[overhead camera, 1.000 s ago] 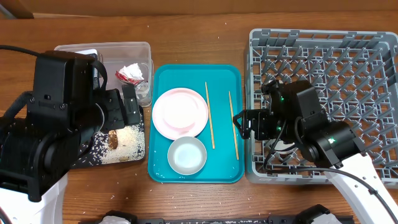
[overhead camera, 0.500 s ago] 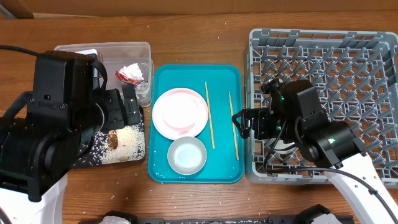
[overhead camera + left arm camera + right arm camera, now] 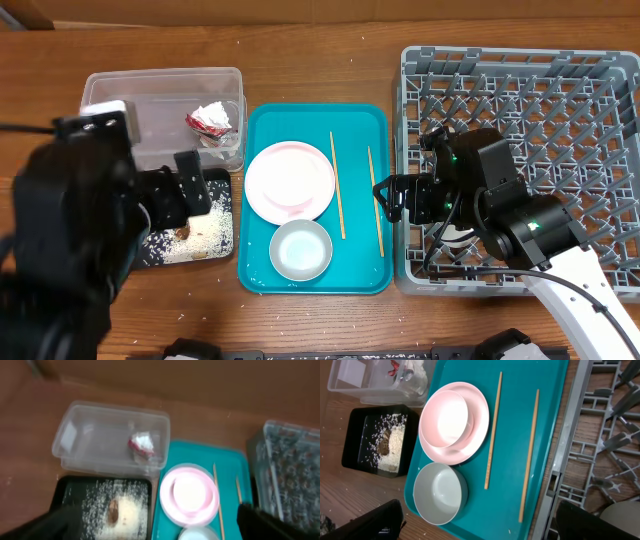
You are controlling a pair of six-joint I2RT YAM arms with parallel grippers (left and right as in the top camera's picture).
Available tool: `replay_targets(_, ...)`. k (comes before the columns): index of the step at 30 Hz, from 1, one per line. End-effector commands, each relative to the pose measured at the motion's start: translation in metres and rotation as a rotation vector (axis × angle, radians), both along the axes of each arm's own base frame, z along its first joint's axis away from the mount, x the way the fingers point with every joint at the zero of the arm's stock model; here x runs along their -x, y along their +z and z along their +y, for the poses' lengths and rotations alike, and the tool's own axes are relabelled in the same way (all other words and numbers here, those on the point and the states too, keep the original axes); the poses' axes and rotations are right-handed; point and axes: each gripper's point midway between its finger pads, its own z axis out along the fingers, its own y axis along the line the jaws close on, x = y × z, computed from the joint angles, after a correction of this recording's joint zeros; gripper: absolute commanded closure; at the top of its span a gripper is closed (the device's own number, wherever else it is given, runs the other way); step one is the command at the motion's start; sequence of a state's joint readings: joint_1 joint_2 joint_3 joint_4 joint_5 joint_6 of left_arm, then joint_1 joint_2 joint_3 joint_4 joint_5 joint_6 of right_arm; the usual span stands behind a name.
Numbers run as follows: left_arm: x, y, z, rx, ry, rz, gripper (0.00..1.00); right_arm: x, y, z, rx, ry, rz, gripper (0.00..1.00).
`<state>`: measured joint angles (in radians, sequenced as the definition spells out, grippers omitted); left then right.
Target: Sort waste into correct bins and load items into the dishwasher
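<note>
The clear tub (image 3: 120, 110) holds the red-and-silver wrapper (image 3: 210, 120), also in the left wrist view (image 3: 141, 444); I cannot pick out the tissue. Rice and brown scraps (image 3: 200, 225) lie in the black tray (image 3: 150, 250). The pink plate (image 3: 290, 180), pale bowl (image 3: 300, 250) and two chopsticks (image 3: 337, 185) lie on the teal tray (image 3: 365, 125). My left gripper (image 3: 188, 192) is open and empty above the black tray. My right gripper (image 3: 385, 200) is open and empty between the teal tray and the grey dish rack (image 3: 560, 80). A white cup (image 3: 625, 520) sits in the rack.
The teal tray lies between the two bins on the left and the rack on the right, with narrow gaps. My right arm lies over the rack's front-left part. Bare wooden table runs along the far and near edges.
My left arm has pulled back towards the front left, uncovering the clear tub; it is blurred from motion. The right arm and all the objects have not moved.
</note>
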<state>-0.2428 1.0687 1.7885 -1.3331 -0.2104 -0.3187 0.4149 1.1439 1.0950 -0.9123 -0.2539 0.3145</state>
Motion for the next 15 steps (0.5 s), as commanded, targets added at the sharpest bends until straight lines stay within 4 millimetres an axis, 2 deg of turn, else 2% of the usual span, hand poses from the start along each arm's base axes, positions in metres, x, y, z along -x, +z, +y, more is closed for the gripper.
replay_targets(1, -0.002, -0.013, 0.007, -0.104, -0.028, -0.084, 0.00, -0.003, 0.007, 0.001, -0.002, 0.000, -0.025, 0.00)
replay_targets(6, -0.009, -0.043, 0.005, -0.092, -0.032, -0.258, 0.00, -0.003, 0.007, 0.001, -0.002, 0.000, -0.025, 0.00)
replay_targets(15, 0.005, -0.113, 0.002, -0.020, -0.061, -0.459, 0.00, -0.003, 0.007, 0.001, -0.002, 0.000, -0.025, 0.00)
